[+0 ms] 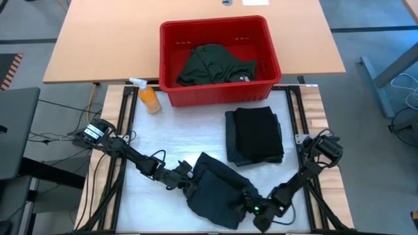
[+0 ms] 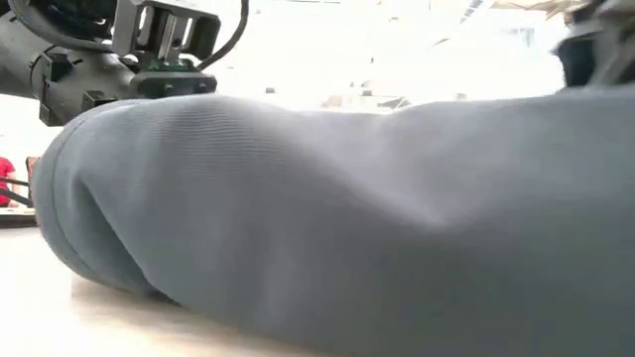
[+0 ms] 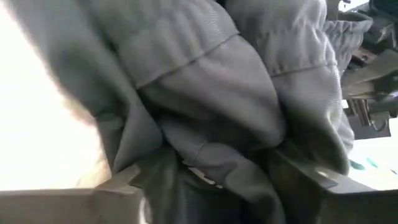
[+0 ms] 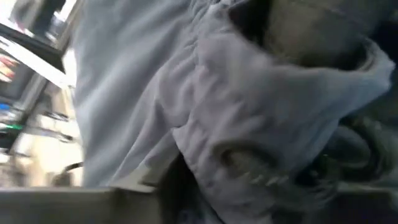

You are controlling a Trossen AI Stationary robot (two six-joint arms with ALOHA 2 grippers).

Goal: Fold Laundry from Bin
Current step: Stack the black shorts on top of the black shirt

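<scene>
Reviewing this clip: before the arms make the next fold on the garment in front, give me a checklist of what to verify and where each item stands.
1. Left gripper on the dark garment: ok, cloth sits between its fingers in the left wrist view.
2. Right gripper on the same garment: ok, cloth is bunched in front of its fingers.
3. Garment flat for folding: not ok, it lies bunched and creased.
4. Folded black garment apart from the work: ok, beside it, barely clear.
5. Red bin state: one dark green garment remains inside.
6. Orange spray bottle out of the way: ok, beside the bin.
</scene>
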